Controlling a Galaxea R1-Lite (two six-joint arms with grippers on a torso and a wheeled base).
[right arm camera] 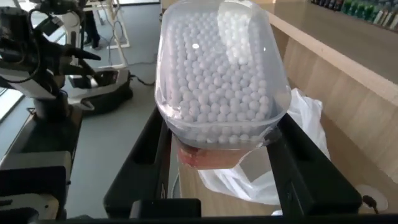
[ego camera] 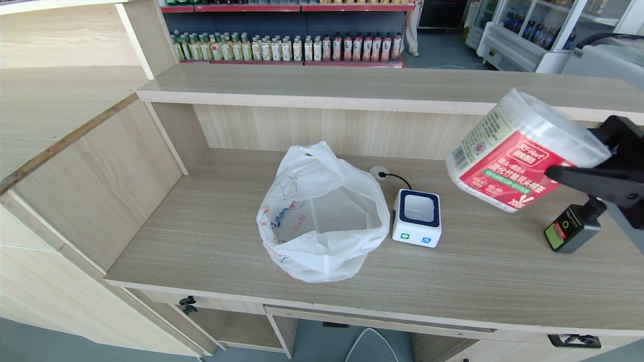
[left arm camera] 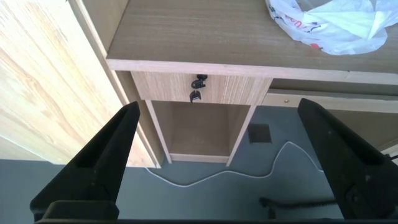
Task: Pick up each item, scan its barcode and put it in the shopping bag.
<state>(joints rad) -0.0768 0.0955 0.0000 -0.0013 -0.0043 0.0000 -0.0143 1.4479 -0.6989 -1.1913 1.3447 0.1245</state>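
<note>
R fingers clamp cotton-swab tub above counter; L fingers spread apart, empty.

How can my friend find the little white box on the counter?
Look at the wooden counter, then the open white shopping bag in its middle. The little white box stands just right of the bag. It alone has a dark blue frame on top and two small coloured squares on its front.
</note>
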